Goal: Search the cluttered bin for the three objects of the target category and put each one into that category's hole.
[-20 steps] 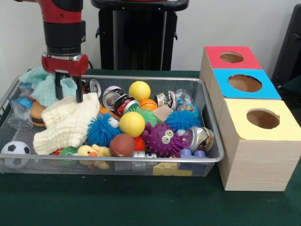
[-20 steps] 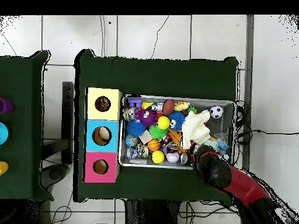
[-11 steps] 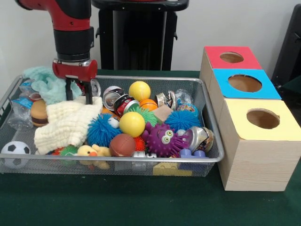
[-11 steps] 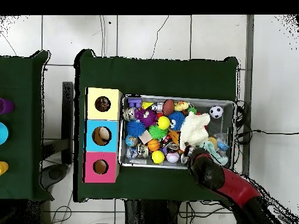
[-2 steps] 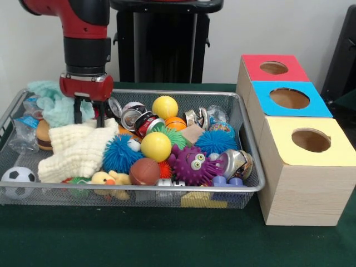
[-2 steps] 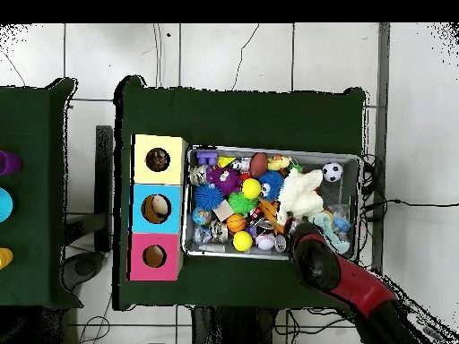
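The gripper is dipping lower than before, fingers parted and empty, tips touching the cream cloth; nothing is visibly sorted into the boxes yet.

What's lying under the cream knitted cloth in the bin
Under the cream cloth, only edges peek out: a burger toy beside it, and something red and green at its lower edge. Whatever else lies beneath is covered.
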`<action>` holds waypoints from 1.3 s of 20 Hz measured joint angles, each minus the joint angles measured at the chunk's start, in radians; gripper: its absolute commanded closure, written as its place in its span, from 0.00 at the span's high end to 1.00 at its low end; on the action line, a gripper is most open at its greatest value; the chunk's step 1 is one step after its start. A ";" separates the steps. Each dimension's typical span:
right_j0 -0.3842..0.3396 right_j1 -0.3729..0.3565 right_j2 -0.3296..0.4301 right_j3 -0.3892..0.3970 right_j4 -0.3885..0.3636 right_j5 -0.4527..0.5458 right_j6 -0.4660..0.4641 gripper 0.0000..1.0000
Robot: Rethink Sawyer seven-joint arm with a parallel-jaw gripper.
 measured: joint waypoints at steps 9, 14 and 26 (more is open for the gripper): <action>0.002 0.003 -0.003 -0.007 0.005 -0.003 0.000 0.00; 0.002 0.003 -0.003 -0.007 0.007 -0.003 0.000 0.00; 0.026 -0.088 -0.007 0.057 0.058 0.093 0.000 0.00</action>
